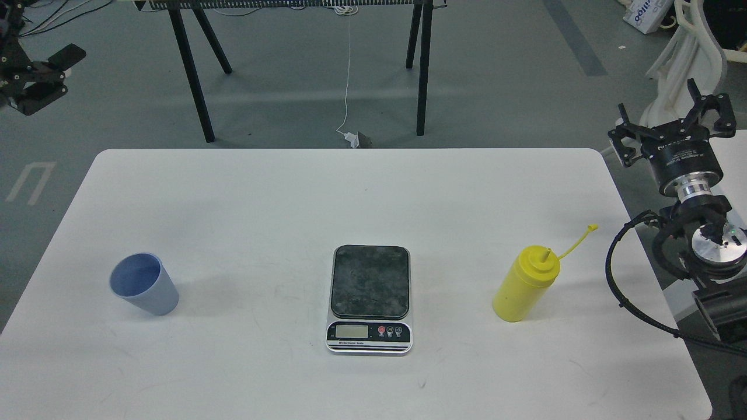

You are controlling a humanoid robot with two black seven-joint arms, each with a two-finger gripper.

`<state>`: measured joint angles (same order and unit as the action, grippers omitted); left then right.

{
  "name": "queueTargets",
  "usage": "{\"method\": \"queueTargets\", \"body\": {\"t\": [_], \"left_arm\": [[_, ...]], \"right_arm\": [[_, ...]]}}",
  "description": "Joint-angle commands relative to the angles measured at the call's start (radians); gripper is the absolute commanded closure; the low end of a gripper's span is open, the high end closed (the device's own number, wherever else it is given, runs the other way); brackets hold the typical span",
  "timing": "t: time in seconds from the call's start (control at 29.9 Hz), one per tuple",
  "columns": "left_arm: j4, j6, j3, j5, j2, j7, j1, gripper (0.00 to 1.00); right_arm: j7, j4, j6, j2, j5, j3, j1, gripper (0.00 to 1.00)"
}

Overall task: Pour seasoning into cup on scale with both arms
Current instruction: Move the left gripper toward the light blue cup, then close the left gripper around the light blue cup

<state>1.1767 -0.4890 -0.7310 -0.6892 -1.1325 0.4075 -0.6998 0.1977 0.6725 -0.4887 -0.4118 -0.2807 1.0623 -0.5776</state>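
Note:
The yellow seasoning bottle (524, 284) stands upright on the right of the white table (350, 192), its tip cap hanging off on a strap. The pale blue cup (143, 284) stands upright on the left. The scale (369, 298) lies between them at the table's middle, its dark plate bare. My left gripper (41, 81) is at the far upper left, beyond the table, open and empty. My right gripper (671, 125) is at the right edge, beyond the table's far right corner, open and empty, well above and right of the bottle.
Black trestle legs (195, 76) and a hanging white cable (348, 76) stand on the floor behind the table. A white frame (688, 46) stands at the upper right, behind my right arm.

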Motion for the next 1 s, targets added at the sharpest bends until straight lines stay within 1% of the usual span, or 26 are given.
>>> {"method": "queueTargets", "body": {"t": [0.0, 0.07, 0.13, 0.17, 0.27, 0.3, 0.37, 0.5, 0.57, 0.6, 0.7, 0.77, 0.9, 0.97], "left_arm": [[0.067, 0.0, 0.013, -0.281, -0.043, 0.037, 0.0, 0.06], [0.08, 0.0, 0.024, -0.45, -0.043, 0.057, 0.003, 0.06], [0.081, 0.0, 0.057, -0.573, -0.041, 0.06, 0.003, 0.06], [0.081, 0.028, 0.083, -0.619, -0.041, 0.06, 0.005, 0.06], [0.087, 0.162, 0.201, -0.734, -0.047, 0.081, 0.003, 0.06], [0.093, 0.199, 0.238, -0.777, -0.049, 0.081, 0.003, 0.06], [0.101, 0.298, 0.313, -0.901, -0.05, 0.081, 0.003, 0.06], [0.081, 0.534, 0.458, -1.16, -0.044, 0.081, 0.005, 0.09], [0.052, 0.604, 0.513, -1.216, -0.043, 0.081, 0.005, 0.12], [0.035, 0.619, 0.539, -1.225, -0.04, 0.081, 0.005, 0.14], [0.018, 0.624, 0.604, -1.228, -0.033, 0.081, 0.005, 0.21], [0.011, 0.625, 0.639, -1.228, -0.029, 0.081, 0.005, 0.24], [-0.02, 0.638, 0.677, -1.23, -0.013, 0.081, 0.005, 0.32], [-0.054, 0.639, 0.697, -1.228, 0.003, 0.081, 0.005, 0.36]], "right_arm": [[0.0, 0.002, 0.0, -0.001, 0.0, 0.01, 0.007, 0.0], [0.0, 0.002, 0.0, -0.001, 0.0, 0.015, 0.015, 0.0], [0.0, 0.002, 0.0, -0.005, 0.0, 0.019, 0.018, 0.0], [0.0, 0.002, 0.0, -0.01, 0.0, 0.022, 0.019, 0.0], [0.0, 0.002, 0.0, -0.016, 0.0, 0.031, 0.031, 0.0], [0.0, 0.004, 0.0, -0.016, 0.0, 0.034, 0.036, 0.0], [0.0, 0.016, 0.0, -0.018, 0.0, 0.044, 0.05, 0.0], [0.0, 0.032, 0.0, -0.024, 0.0, 0.048, 0.065, 0.0], [0.0, 0.032, 0.0, -0.025, 0.0, 0.05, 0.067, 0.0], [0.0, 0.032, 0.0, -0.027, 0.0, 0.048, 0.067, 0.0], [0.0, 0.032, 0.0, -0.028, 0.0, 0.048, 0.067, 0.0], [0.0, 0.032, 0.0, -0.028, 0.0, 0.048, 0.068, 0.0], [0.0, 0.036, 0.0, -0.028, 0.0, 0.048, 0.07, 0.0], [0.0, 0.036, 0.0, -0.031, 0.0, 0.048, 0.068, 0.0]]}}
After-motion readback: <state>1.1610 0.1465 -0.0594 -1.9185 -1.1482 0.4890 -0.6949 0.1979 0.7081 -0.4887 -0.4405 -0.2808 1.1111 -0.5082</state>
